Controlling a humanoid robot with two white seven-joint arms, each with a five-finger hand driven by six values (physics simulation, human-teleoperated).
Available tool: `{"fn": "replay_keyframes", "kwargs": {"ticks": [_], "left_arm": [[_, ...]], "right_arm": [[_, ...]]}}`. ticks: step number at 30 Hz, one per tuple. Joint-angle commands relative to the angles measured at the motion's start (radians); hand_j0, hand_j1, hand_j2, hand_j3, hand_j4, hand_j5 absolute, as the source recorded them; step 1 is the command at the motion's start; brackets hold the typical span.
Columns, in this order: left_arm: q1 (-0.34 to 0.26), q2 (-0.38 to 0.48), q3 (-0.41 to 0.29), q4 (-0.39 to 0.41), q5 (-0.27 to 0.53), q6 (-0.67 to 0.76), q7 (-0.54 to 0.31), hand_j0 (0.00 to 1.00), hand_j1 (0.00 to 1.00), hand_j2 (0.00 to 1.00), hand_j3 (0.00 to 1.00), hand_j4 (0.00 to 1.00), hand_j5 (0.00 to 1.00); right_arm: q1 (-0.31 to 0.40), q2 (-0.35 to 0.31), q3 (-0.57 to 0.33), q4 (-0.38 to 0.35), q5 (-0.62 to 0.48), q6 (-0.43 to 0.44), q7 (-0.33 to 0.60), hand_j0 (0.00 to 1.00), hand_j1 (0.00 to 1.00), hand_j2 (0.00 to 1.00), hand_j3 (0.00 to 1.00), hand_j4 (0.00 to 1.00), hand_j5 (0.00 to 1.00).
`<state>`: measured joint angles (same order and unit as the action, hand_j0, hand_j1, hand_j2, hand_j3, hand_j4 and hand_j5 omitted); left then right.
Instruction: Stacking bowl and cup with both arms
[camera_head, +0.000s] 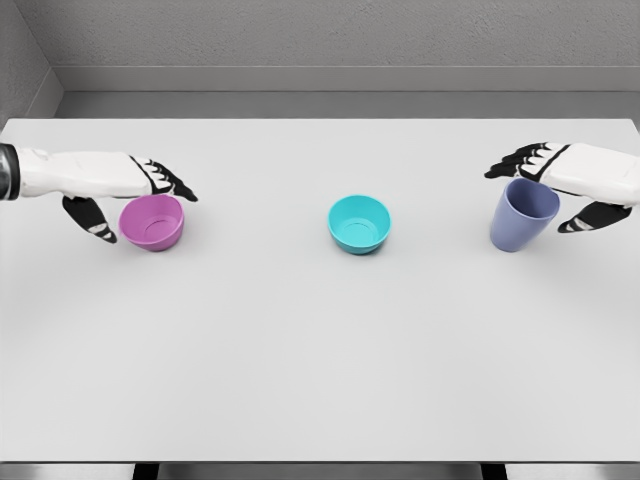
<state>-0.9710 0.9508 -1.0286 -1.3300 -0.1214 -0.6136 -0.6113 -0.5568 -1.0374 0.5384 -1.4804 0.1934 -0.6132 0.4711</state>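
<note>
A wide, flat white table (320, 380) fills the head view, with a grey wall and floor strip behind its far edge; three small vessels stand upright on it in a loose row, well apart from one another; at the left sits a shallow round pink plastic bowl (153, 222), open side up; near the middle sits a round turquoise plastic bowl (359, 223) of much the same shape, with nothing near it; at the right stands a taller lavender-blue plastic cup (522, 215), tapering towards its base, mouth up

The white left arm comes in from the left edge, and the left hand (120, 190) hangs over the pink bowl's far-left side; its dark-tipped fingers (175, 186) reach out together across the back of the bowl's rim, while the thumb (92, 219) drops down just beside the bowl's left wall; the digits bracket the bowl loosely, and whether they touch it cannot be told; the bowl rests on the table

The white right arm enters from the right edge, and the right hand (575, 185) sits above and to the right of the cup; its fingers (515, 162) stretch leftward over the cup's far rim, held close together, and the thumb (590, 218) angles down beside the cup's right wall; the hand is cupped around the cup's upper part without a clear squeeze, and the cup stands on the table
</note>
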Motion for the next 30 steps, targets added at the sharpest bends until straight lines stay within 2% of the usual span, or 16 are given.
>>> {"fn": "replay_keyframes", "kwargs": {"ticks": [1, 4, 11, 16, 23, 26, 30], "left_arm": [[0.0, -0.003, -0.002, 0.02, 0.006, 0.003, 0.0, 1.0, 1.0, 1.0, 1.0, 1.0, 1.0], [0.006, -0.007, -0.002, 0.043, 0.037, 0.003, 0.0, 1.0, 1.0, 1.0, 1.0, 1.0, 1.0], [0.003, -0.044, 0.002, 0.104, 0.043, 0.003, 0.0, 1.0, 1.0, 1.0, 1.0, 1.0, 1.0], [0.009, -0.069, -0.002, 0.123, 0.037, 0.003, 0.0, 1.0, 1.0, 1.0, 1.0, 1.0, 1.0], [0.023, -0.07, -0.002, 0.137, 0.031, 0.003, 0.0, 1.0, 1.0, 1.0, 1.0, 1.0, 1.0], [0.023, -0.099, -0.002, 0.176, 0.013, 0.003, 0.0, 1.0, 1.0, 1.0, 1.0, 1.0, 1.0], [0.028, -0.104, -0.001, 0.183, 0.009, 0.003, 0.0, 1.0, 1.0, 1.0, 1.0, 1.0, 1.0]], "right_arm": [[0.0, 0.007, 0.0, 0.0, -0.006, 0.002, 0.0, 1.0, 1.0, 1.0, 1.0, 1.0, 1.0], [0.0, 0.02, 0.014, 0.023, -0.008, 0.002, 0.0, 1.0, 1.0, 1.0, 1.0, 1.0, 1.0], [-0.002, 0.022, 0.014, 0.051, -0.023, 0.002, 0.0, 1.0, 1.0, 1.0, 1.0, 1.0, 1.0], [-0.006, 0.023, 0.017, 0.077, -0.101, 0.002, 0.0, 1.0, 1.0, 1.0, 1.0, 1.0, 1.0], [-0.006, 0.025, 0.025, 0.077, -0.121, 0.002, 0.0, 1.0, 1.0, 1.0, 1.0, 1.0, 1.0], [-0.008, 0.025, 0.032, 0.075, -0.117, 0.002, 0.001, 1.0, 1.0, 1.0, 1.0, 1.0, 1.0], [-0.008, 0.025, 0.043, 0.072, -0.108, 0.002, 0.001, 1.0, 1.0, 1.0, 1.0, 1.0, 1.0]]}}
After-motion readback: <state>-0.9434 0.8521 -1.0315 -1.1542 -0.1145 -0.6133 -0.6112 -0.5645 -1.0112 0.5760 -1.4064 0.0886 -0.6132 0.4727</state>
